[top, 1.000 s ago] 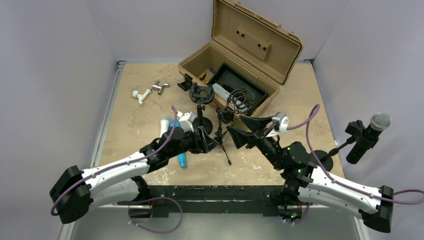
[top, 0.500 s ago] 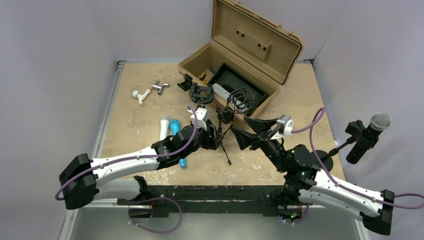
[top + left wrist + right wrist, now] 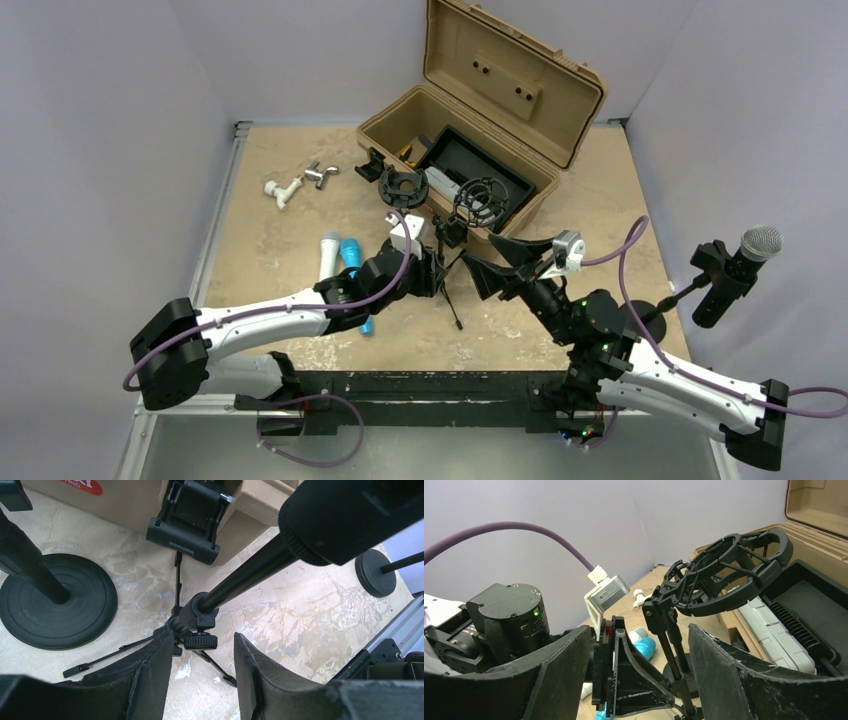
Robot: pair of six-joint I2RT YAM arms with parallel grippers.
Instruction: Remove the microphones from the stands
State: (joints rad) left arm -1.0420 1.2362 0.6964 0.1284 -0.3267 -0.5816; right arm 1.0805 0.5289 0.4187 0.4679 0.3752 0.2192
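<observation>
A black microphone with a silver grille (image 3: pixel 745 262) sits tilted in the clip of a stand with a round base (image 3: pixel 640 318) at the table's right edge, far from both grippers. My left gripper (image 3: pixel 432 272) is open; in its wrist view (image 3: pixel 202 640) its fingers straddle the hub knob (image 3: pixel 199 641) of a small tripod stand (image 3: pixel 447 262). My right gripper (image 3: pixel 484 255) is open and empty just right of that tripod. In its wrist view (image 3: pixel 639 630) it faces the tripod's empty shock mount (image 3: pixel 734 570) and the left gripper (image 3: pixel 634 675).
A tan toolbox (image 3: pixel 480 110) stands open at the back. A second stand with a round base (image 3: pixel 55 600) and an empty mount (image 3: pixel 402 187) stands left of the tripod. A blue microphone (image 3: pixel 350 252) and a white one (image 3: pixel 328 255) lie on the table; a white pipe fitting and a chrome one lie far left.
My left gripper has moved right and forward, from beside the round-base stand to the tripod's hub. My right arm has shifted slightly to the right and stayed open.
</observation>
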